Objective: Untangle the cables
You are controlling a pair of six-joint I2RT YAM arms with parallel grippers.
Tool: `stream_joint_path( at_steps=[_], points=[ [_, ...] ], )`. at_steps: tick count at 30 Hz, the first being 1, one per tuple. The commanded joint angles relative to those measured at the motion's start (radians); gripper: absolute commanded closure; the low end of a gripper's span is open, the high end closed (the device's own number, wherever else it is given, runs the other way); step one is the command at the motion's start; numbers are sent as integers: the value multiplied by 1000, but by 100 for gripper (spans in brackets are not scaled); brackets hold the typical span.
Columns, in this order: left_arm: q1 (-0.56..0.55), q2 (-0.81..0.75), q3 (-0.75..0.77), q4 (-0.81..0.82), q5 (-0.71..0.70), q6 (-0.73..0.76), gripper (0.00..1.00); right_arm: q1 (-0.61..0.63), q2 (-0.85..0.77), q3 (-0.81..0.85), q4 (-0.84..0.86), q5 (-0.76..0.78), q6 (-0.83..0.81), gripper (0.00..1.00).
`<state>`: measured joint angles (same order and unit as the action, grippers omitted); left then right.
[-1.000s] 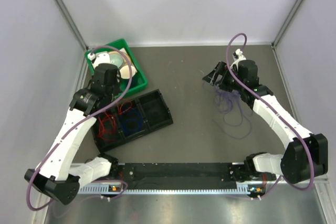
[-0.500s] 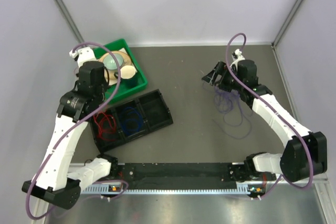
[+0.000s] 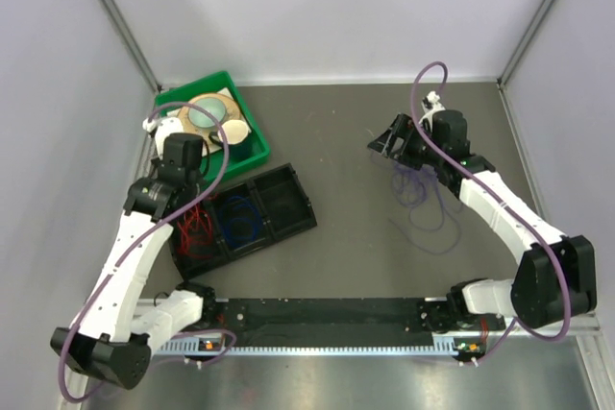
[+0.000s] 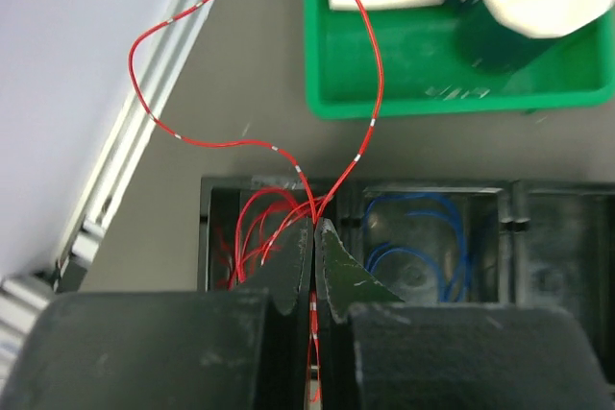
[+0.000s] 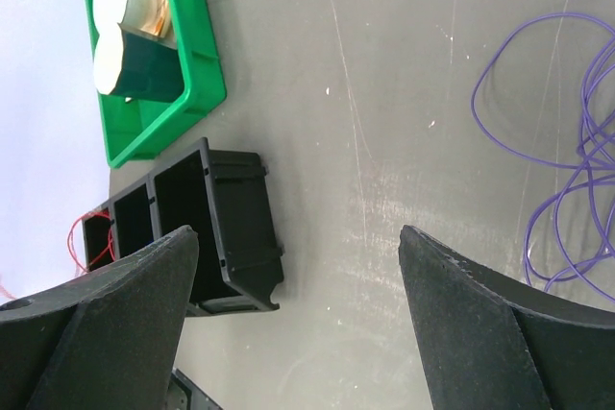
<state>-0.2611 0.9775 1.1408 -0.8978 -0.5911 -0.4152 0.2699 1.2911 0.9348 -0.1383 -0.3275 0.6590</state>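
My left gripper [image 4: 314, 228] is shut on a thin red cable [image 4: 370, 93]. The cable loops up over the table and the green bin's edge, and the rest lies in the left compartment of the black tray [image 4: 216, 194]. In the top view the left gripper [image 3: 181, 187] hangs over that red compartment [image 3: 197, 228]. Blue cables [image 3: 237, 222] lie coiled in the middle compartment and also show in the left wrist view [image 4: 423, 237]. Purple cables [image 3: 428, 208] lie loose on the table under my right arm and at the right of the right wrist view [image 5: 567, 160]. My right gripper [image 3: 387, 144] is open and empty, left of the purple cables.
A green bin [image 3: 258, 146] holding dishes stands at the back left, beside the black three-compartment tray [image 3: 298, 208], whose right compartment holds no cable. Grey walls with metal rails enclose the table. A black rail [image 3: 327, 316] runs along the near edge.
My left arm swung back and left, then returned over the tray's red compartment, pulling a red cable loop up. My right arm hardly moved.
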Motion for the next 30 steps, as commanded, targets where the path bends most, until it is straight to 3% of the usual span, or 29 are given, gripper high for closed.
stream_joint_path(
  at_steps=[1,13,15,19,30],
  points=[
    [34,-23,-104,37,20,-79,100,-5,10,-2,58,-19,10,16],
    [213,134,-398,221,128,-197,100,-5,8,-10,60,-16,8,16],
    [261,182,-403,244,203,-214,100,-5,11,-10,62,-19,11,16],
    [353,259,-388,246,206,-261,100,-5,8,-13,62,-12,10,16],
    [370,432,-377,309,220,-341,100,-5,19,-7,63,-8,8,16]
  ],
)
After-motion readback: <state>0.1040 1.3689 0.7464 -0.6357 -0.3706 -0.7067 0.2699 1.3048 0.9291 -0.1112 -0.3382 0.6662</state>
